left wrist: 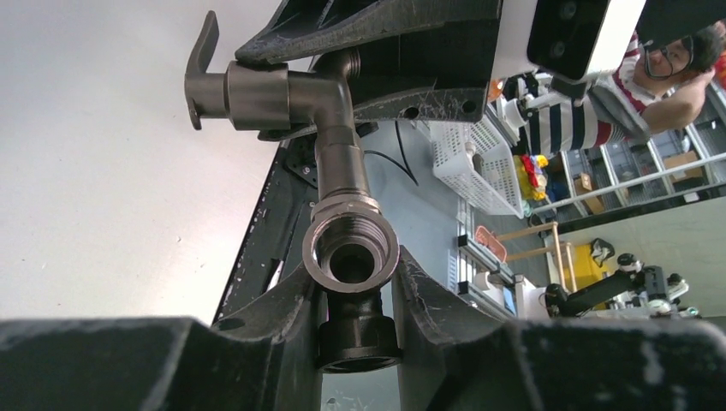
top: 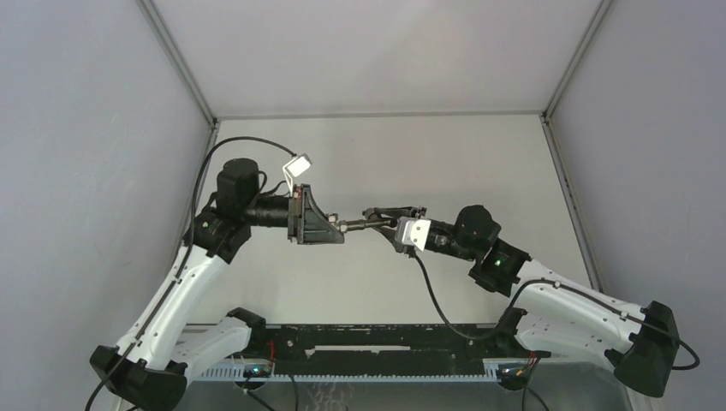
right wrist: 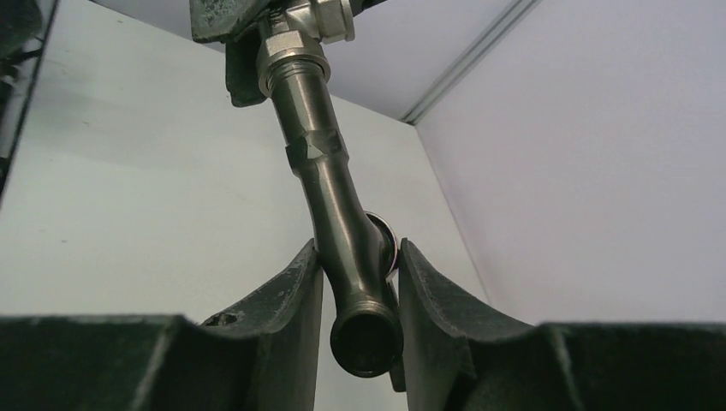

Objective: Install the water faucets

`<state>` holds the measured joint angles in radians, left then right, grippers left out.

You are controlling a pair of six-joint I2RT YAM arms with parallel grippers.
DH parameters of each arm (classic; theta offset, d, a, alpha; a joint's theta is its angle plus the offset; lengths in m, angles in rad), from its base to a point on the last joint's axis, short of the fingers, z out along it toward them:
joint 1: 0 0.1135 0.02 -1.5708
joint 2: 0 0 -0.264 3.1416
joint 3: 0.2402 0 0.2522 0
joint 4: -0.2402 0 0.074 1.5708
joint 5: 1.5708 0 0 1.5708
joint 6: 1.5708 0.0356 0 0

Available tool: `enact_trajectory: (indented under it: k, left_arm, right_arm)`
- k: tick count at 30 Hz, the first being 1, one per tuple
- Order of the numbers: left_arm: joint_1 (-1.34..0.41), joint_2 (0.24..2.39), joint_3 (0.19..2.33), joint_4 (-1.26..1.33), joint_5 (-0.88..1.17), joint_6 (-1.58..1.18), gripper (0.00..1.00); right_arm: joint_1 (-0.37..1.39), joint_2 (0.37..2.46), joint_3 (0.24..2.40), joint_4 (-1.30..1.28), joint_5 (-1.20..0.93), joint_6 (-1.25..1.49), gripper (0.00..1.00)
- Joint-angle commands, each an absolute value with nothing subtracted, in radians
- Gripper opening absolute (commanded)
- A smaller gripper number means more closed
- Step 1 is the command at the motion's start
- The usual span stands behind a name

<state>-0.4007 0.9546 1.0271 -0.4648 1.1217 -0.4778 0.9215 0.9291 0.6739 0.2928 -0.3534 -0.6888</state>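
left pincer (top: 341, 228) clamped the fitting (left wrist: 351, 248) | right pincer (top: 372, 218) pinched the stem (right wrist: 330, 180) | parts sat joined, up off the table (top: 385, 154)

Glossy white shells cover the long links of the left arm (top: 184, 291) and the right arm (top: 565, 295), while the joints and bases are matt black. A green light (top: 208, 228) glows on the right arm's joint near its gripper. A thin black cable (top: 248, 141) arcs at twelve o'clock of the left wrist. A second cable (top: 432, 295) hangs at six o'clock of the right wrist. Each wrist carries a white boxy camera (top: 299, 165), (top: 414, 233). The left gripper (top: 341, 227) and right gripper (top: 370, 218) are black. Their fingers (left wrist: 282, 317) (right wrist: 282, 300) are scuffed plastic with curved inner edges.
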Motion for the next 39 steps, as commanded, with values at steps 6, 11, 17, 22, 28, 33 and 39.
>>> enact_trajectory:
  k: [6,11,17,22,28,33,39]
  left_arm:
    - [-0.400,0.859,1.001,-0.383,1.052,-0.209,0.00]
    - [-0.400,0.793,0.915,-0.275,0.976,-0.117,0.00]
    - [-0.400,0.799,0.896,-0.268,0.966,-0.084,0.00]
    - [-0.402,0.806,0.888,-0.270,0.961,-0.096,0.00]
    - [-0.400,0.832,0.925,-0.287,1.001,-0.171,0.00]
    - [-0.400,0.890,0.991,-0.336,1.059,-0.292,0.00]
    - [-0.400,0.916,1.023,-0.369,1.055,-0.404,0.00]
  right_arm:
    - [0.838,0.915,0.948,-0.150,-0.946,-0.330,0.03]
    - [0.708,0.976,0.984,-0.056,-1.298,0.169,0.04]
    - [0.666,1.104,1.025,0.217,-1.395,0.800,0.00]
    - [0.695,1.183,1.026,0.462,-1.393,1.197,0.00]
    - [0.574,1.152,1.026,0.200,-1.332,1.027,0.33]
    - [0.453,1.075,1.026,-0.104,-1.207,0.749,0.52]
    - [0.412,0.893,1.025,-0.275,-0.904,0.376,0.61]
